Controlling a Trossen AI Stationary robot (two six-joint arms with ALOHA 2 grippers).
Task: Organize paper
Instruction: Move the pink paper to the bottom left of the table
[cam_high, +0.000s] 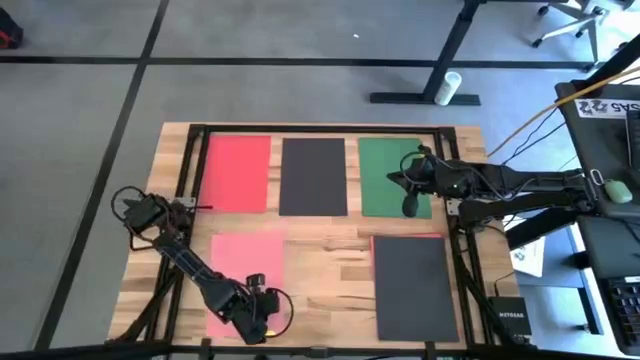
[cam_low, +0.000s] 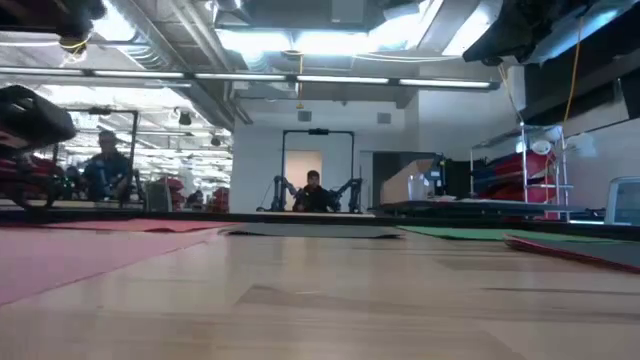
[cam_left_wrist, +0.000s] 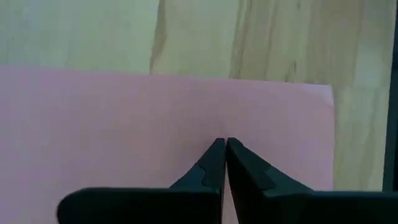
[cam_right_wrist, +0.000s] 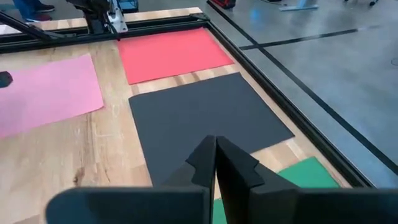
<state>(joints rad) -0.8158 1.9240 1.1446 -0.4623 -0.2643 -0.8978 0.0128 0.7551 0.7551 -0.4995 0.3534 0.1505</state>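
Observation:
Six sheets of paper lie flat on the wooden table. A red sheet (cam_high: 237, 172), a black sheet (cam_high: 313, 176) and a green sheet (cam_high: 385, 165) form the far row. A pink sheet (cam_high: 247, 262) lies near left. At near right, another black sheet (cam_high: 413, 285) covers a red one that shows only a thin far edge (cam_high: 405, 236). My left gripper (cam_high: 258, 318) is shut over the pink sheet's (cam_left_wrist: 124, 124) near part. My right gripper (cam_high: 410, 205) is shut above the green sheet's (cam_right_wrist: 305, 174) near edge, beside the far black sheet (cam_right_wrist: 199, 112). My left gripper points its shut fingertips (cam_left_wrist: 214, 152) down at the pink sheet, a short way in from one corner (cam_left_wrist: 326, 90). The sheet lies flat on the table. I cannot tell whether the tips touch it.
A dark metal frame (cam_high: 190, 150) runs round the table's left, far and right sides. Bare wood (cam_high: 330, 270) lies between the pink sheet and the near black one. Off the table's right edge stand a desk with cables and a small box (cam_high: 508, 312). People sit far back in the room (cam_low: 312, 192).

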